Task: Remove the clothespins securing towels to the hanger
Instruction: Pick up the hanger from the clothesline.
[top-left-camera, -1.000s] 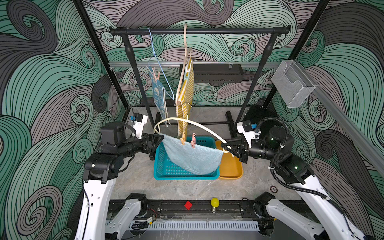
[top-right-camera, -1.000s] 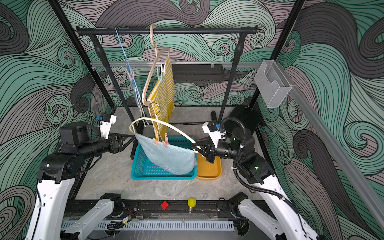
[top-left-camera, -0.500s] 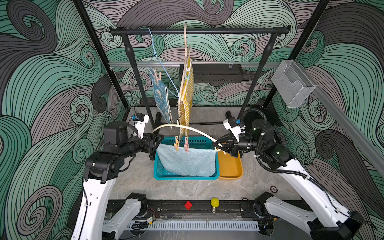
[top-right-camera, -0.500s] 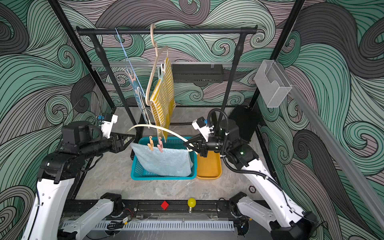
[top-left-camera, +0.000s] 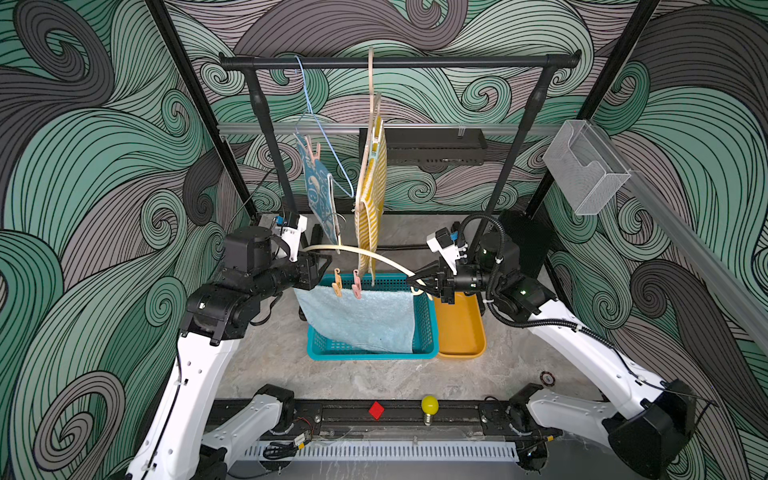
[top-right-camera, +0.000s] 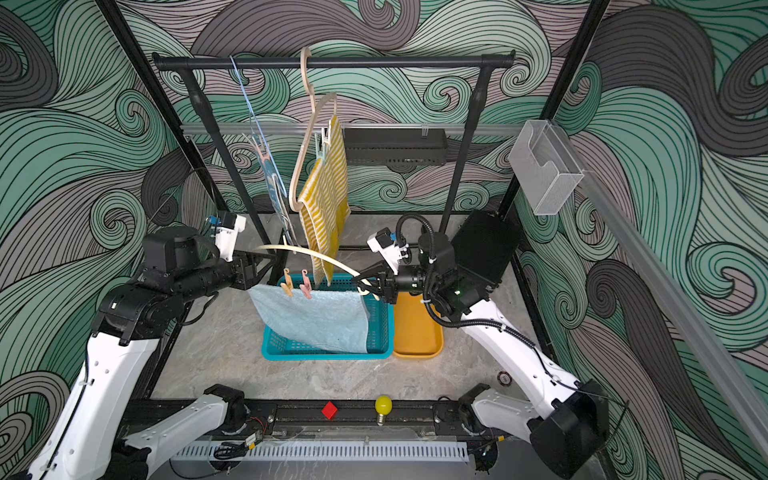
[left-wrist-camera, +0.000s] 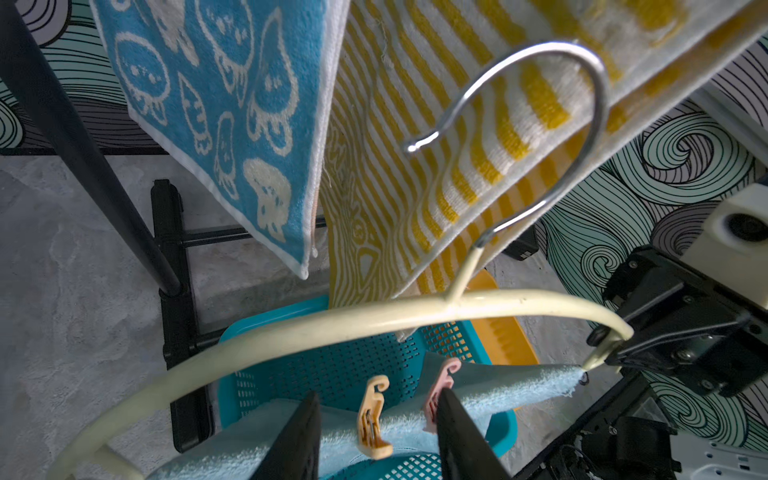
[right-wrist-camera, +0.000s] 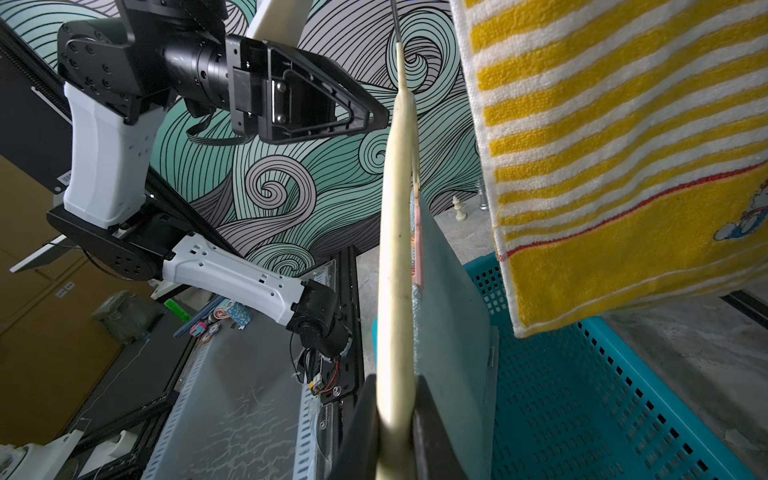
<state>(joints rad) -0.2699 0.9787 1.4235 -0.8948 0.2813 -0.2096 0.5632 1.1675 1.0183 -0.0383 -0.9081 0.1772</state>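
My left claw stood open near the left part of the cream hanger. Its two fingers were short of the orange-yellow clothespin and did not press it. The pink clothespin was just beside, nearer to the hanger's middle. Both were clipped on the pale-blue towel, which hung below the hanger, over the teal basket. Above the hanger, the blue towel and the striped towel hung under the black rail. My right claw was closed on the hanger's right end.
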